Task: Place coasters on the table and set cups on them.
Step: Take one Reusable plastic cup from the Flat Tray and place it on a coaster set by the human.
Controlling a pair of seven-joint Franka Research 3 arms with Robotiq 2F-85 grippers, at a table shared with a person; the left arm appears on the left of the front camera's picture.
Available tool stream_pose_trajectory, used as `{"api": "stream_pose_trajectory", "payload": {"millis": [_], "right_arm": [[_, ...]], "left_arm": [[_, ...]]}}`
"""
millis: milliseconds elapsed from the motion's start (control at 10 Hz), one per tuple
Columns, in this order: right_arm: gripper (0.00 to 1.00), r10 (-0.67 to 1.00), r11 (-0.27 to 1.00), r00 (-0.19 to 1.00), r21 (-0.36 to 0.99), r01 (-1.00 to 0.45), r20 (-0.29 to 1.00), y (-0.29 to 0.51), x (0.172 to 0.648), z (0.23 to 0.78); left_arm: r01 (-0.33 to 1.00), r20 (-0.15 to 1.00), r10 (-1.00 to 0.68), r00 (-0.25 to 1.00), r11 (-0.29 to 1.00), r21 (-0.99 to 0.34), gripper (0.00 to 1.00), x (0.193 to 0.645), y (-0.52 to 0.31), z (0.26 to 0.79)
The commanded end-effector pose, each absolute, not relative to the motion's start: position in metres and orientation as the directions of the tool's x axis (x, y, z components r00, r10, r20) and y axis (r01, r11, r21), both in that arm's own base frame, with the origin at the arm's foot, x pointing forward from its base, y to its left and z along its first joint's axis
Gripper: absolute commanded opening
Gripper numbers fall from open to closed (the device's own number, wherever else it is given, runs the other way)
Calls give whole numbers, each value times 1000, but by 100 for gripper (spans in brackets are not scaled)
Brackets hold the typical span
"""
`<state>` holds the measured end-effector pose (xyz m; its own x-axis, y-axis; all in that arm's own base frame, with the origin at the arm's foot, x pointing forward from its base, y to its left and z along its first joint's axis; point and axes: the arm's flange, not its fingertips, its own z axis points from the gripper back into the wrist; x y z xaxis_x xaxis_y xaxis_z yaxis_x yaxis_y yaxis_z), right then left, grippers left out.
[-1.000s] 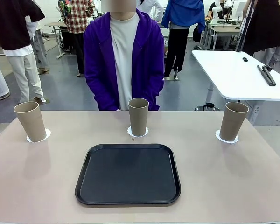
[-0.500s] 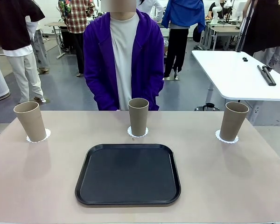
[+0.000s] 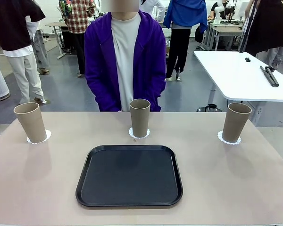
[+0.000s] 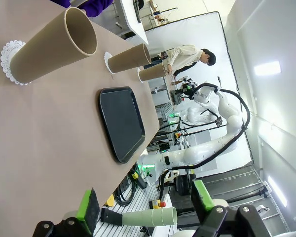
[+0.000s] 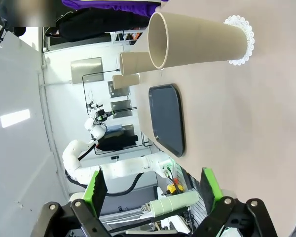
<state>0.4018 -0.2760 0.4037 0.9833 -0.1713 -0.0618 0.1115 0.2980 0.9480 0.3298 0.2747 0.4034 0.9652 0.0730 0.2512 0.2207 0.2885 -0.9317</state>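
Three khaki cups stand upright along the far half of the beige table, each on a white lacy coaster: the left cup on one coaster, the middle cup on another, the right cup on a third. My left gripper hangs open and empty at the table's edge, well short of the nearest cup and its coaster. The right gripper is open and empty too, well back from its nearest cup and coaster.
A black square tray lies bare at the table's middle near the front. A person in a purple jacket stands at the far edge behind the middle cup. A white table stands at the back right.
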Motion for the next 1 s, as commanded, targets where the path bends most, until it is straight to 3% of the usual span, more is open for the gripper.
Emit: {"api": "stream_pose_trajectory", "payload": {"millis": [0,900], "right_arm": [[100,-183,302,981,946,118,-65,-276,401,404],[100,-183,302,981,946,118,-65,-276,401,404]], "left_arm": [[224,256,79,963,282,-933,100,329,275,406],[224,256,79,963,282,-933,100,329,275,406]]}}
